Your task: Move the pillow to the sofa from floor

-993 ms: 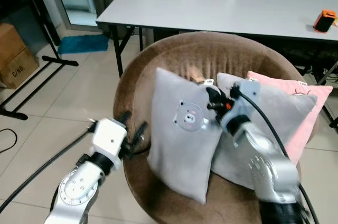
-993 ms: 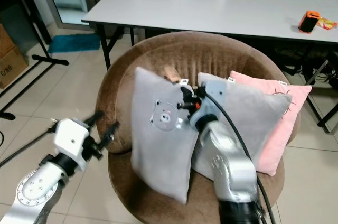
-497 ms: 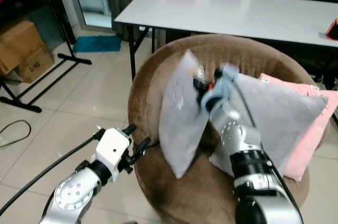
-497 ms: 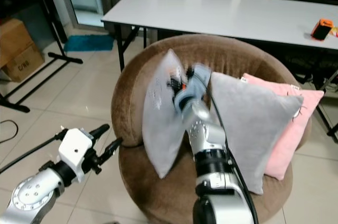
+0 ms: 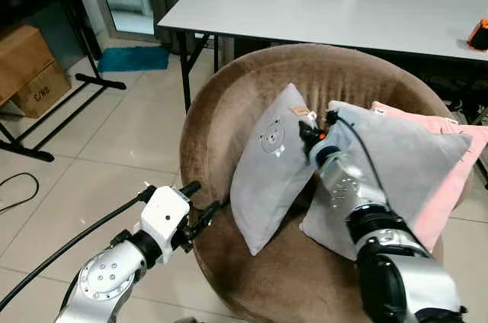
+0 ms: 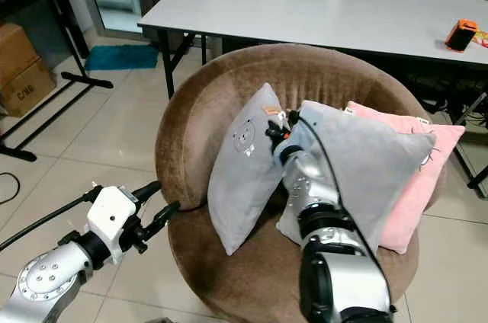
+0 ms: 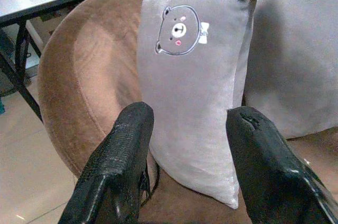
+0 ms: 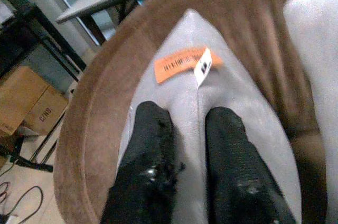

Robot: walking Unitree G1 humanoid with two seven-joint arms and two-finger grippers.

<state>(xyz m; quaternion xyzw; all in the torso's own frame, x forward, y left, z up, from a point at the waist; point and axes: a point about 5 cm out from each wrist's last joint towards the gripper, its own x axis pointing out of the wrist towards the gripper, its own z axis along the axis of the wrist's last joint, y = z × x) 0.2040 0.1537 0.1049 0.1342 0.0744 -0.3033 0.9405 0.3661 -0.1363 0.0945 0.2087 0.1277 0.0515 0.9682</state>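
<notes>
Pillow (image 5: 273, 167) lowered since a second ago, now resting centre frame on sofa (image 5: 221, 102) seat. Right gripper (image 8: 182, 129) still pinching top seam; left gripper (image 7: 185, 145) spread, empty. Placement nearly complete; release pending.

Head views look down at the sofa (image 5: 229, 110); both wrist views face the pillow (image 7: 195, 71) closely.

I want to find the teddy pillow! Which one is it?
Look at the round brown sofa. Three pillows stand in it; the bear pillow is the leftmost grey one, pinched at its top by the right gripper. Only it has a little bear face.
</notes>
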